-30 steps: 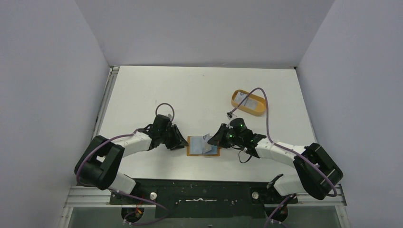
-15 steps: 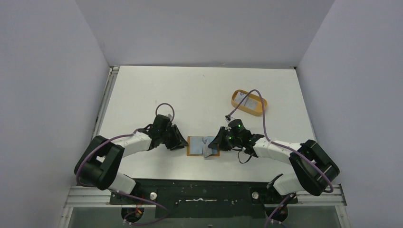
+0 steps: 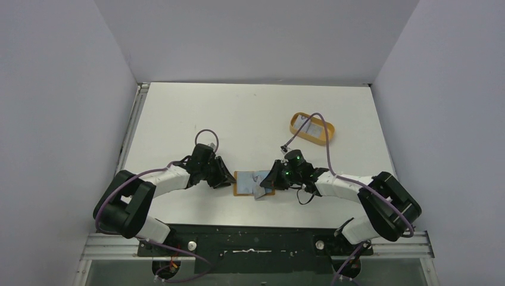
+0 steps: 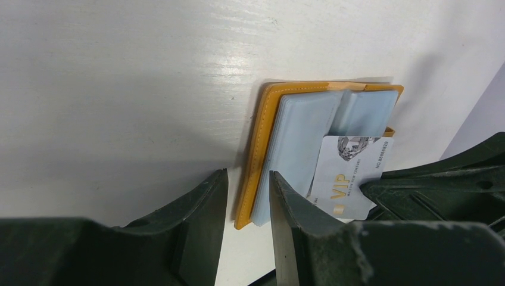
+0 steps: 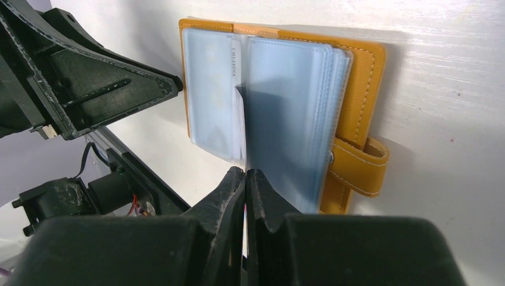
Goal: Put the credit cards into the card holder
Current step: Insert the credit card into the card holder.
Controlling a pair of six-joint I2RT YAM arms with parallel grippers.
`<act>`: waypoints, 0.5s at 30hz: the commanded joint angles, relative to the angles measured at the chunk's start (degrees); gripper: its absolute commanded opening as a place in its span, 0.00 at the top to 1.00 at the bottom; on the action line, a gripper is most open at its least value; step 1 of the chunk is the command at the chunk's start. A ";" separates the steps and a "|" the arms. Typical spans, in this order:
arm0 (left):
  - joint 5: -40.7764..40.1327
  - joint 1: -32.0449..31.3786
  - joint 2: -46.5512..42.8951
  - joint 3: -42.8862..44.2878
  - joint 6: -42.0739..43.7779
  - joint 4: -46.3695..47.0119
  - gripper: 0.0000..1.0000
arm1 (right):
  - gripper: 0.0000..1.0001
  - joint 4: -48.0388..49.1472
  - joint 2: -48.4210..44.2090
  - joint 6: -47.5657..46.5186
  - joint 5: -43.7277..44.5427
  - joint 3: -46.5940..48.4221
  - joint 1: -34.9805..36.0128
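The card holder (image 3: 247,183) lies open on the table between my arms, orange outside (image 5: 360,77) with pale blue sleeves (image 4: 298,134) inside. My right gripper (image 5: 245,173) is shut on a credit card (image 4: 348,173), a pale grey one marked VIP. The card stands on edge with its far end among the sleeves (image 5: 241,119). My left gripper (image 4: 248,174) is open at the holder's left edge. The orange edge and sleeve corner sit between its fingers, one finger lying against the sleeves, with bare table beside the other. From above, both grippers (image 3: 231,179) (image 3: 268,181) flank the holder.
An orange oval tray (image 3: 293,126) stands at the back right with something pale inside, and the right arm's purple cable arches over it. The holder's snap tab (image 5: 357,167) sticks out on its right side. Grey walls enclose the table on three sides.
My right gripper has lowered the card from above the holder's right half down into the sleeves. The left arm has stayed put.
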 commanded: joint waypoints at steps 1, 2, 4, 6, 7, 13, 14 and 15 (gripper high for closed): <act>-1.69 -0.12 1.04 -0.73 2.10 -4.41 0.69 | 1.00 3.69 1.46 -0.21 -0.64 2.27 0.35; -1.62 -0.12 1.09 -0.80 2.10 -4.32 0.69 | 1.00 4.15 1.65 -0.14 -0.56 2.21 0.35; -1.41 -0.14 1.16 -0.91 2.10 -4.16 0.69 | 1.00 4.94 2.03 0.04 -0.39 2.25 0.35; -1.31 -0.12 1.14 -1.00 2.10 -4.12 0.69 | 1.00 5.39 2.48 0.05 -0.20 2.49 0.42; -1.31 -0.12 1.19 -1.00 2.10 -4.08 0.69 | 1.00 5.73 2.79 0.05 -0.20 2.61 0.42; -0.89 -0.12 1.57 -0.84 2.19 -3.80 0.69 | 1.00 7.20 4.12 0.02 -0.27 3.59 0.96; -0.87 -0.12 1.65 -0.83 2.19 -3.73 0.69 | 1.00 7.61 4.36 0.11 -0.29 3.45 1.00; -0.79 -0.12 1.67 -0.76 2.19 -3.70 0.69 | 1.00 8.05 4.64 0.21 -0.36 3.43 0.99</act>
